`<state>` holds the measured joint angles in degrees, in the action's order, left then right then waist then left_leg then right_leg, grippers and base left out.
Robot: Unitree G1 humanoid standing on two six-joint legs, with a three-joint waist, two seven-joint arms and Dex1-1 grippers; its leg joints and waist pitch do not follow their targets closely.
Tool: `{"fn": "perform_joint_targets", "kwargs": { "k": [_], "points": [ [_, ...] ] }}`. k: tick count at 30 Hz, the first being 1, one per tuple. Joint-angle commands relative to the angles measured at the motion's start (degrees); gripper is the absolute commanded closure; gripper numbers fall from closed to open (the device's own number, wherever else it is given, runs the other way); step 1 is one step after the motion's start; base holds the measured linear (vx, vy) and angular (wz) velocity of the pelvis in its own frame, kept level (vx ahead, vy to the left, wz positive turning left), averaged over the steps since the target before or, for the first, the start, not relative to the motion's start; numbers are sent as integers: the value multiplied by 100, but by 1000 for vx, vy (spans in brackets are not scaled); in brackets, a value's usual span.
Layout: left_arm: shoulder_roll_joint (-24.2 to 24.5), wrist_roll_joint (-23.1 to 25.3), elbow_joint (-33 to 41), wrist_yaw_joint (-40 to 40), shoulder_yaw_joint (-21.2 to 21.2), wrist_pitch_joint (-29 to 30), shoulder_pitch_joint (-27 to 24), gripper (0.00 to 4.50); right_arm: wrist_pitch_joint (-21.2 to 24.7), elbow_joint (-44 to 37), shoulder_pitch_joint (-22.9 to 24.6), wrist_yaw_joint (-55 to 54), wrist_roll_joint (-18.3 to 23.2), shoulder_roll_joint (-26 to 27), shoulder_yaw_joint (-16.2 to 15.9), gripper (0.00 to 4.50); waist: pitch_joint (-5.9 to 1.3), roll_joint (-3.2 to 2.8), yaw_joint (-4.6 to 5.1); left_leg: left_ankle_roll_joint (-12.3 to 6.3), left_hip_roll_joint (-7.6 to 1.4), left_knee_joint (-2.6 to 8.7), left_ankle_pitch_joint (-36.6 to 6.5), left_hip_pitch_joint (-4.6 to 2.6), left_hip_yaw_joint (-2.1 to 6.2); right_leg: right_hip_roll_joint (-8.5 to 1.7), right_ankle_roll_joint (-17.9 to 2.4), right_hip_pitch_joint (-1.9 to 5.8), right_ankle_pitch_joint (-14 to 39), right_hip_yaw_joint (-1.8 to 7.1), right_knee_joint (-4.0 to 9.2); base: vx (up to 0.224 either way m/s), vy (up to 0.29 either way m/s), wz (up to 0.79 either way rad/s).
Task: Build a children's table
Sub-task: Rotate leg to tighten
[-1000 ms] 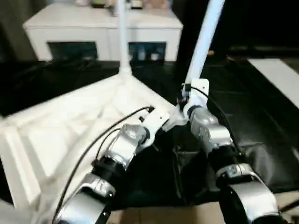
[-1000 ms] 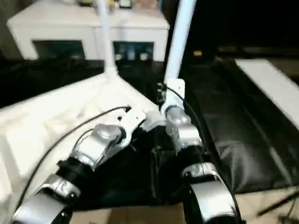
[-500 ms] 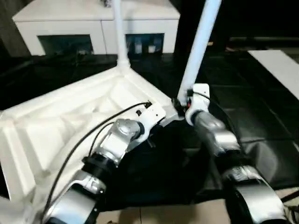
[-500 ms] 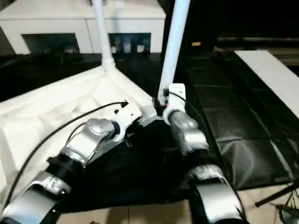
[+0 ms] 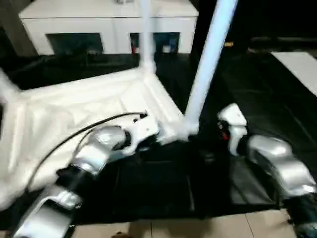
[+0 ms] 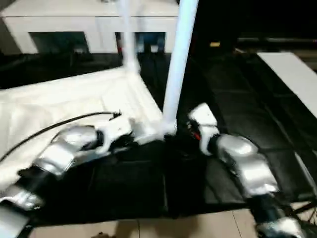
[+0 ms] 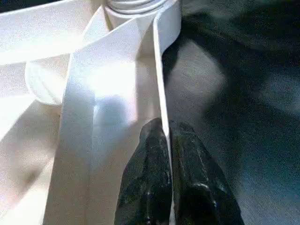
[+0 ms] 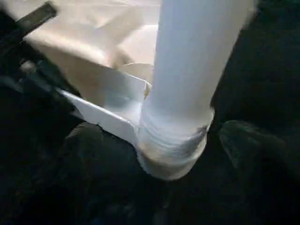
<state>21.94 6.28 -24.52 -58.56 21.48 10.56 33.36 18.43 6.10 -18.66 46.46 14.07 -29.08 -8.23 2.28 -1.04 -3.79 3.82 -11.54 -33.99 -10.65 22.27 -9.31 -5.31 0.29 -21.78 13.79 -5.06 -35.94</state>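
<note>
**White plastic top pinched at its rim, right jaws wide beside the near leg**

White plastic makes up the table top (image 5: 89, 106), which lies upside down on the black floor mat (image 5: 257, 99), ribs facing up. Three tube legs stand in corner sockets: the near leg (image 5: 205, 69) at the corner closest to the arms, the far leg (image 5: 145, 34) at the corner behind it, a third leg at the far left corner. The left gripper (image 7: 166, 140) has its black fingers (image 7: 150, 178) squeezed together on the top's thin side wall, near the socket of the near leg. The right gripper (image 8: 154, 154) stands wide open, one finger (image 8: 253, 140) on each side of that leg's base, gripping nothing. A white cabinet (image 5: 109, 22) stands behind.
</note>
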Motion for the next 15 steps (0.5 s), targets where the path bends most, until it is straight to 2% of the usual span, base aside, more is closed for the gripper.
{"fn": "perform_joint_targets", "kwargs": {
  "k": [1, 4, 7, 12, 15],
  "points": [
    [-13, -140, 337, -404, 177, -207, 3, 450, -24, -246, 63, 292, 72, -135, -63, 2, -337, -7, 6, -532, -215, 363, -539, -135, 5, -298, -1602, 288, -839, 305, 348, 0, 0, 0],
    [70, -319, 461, -659, 137, -199, -49, 450, 90, -393, 153, 531, 139, -276, -91, 2, -347, -12, -3, -488, -214, 352, -453, -131, -23, -286, -1626, 284, -951, 308, 315, 0, 0, 0],
    [187, -429, 552, -884, 142, -167, -97, 450, 170, -445, 173, 667, 203, -344, -156, 2, -347, 10, -16, -500, -200, 341, -401, -129, -40, -290, -1614, 282, -997, 325, 308, 0, 0, 0],
    [204, -373, 447, -858, 117, -306, -103, 450, -38, 10, -13, 611, -141, -270, -345, 2, -355, 12, -21, -438, -186, 330, -400, -124, -45, -293, -1608, 283, -854, 324, 306, 0, 0, 0],
    [198, -360, 429, -858, 104, -319, -100, 450, -87, 210, -137, 564, -245, -157, -343, 28, -373, 36, -31, -490, -178, 306, -221, -128, -50, -281, -1638, 289, -1107, 328, 278, 0, 0, 0]
  ]
}}
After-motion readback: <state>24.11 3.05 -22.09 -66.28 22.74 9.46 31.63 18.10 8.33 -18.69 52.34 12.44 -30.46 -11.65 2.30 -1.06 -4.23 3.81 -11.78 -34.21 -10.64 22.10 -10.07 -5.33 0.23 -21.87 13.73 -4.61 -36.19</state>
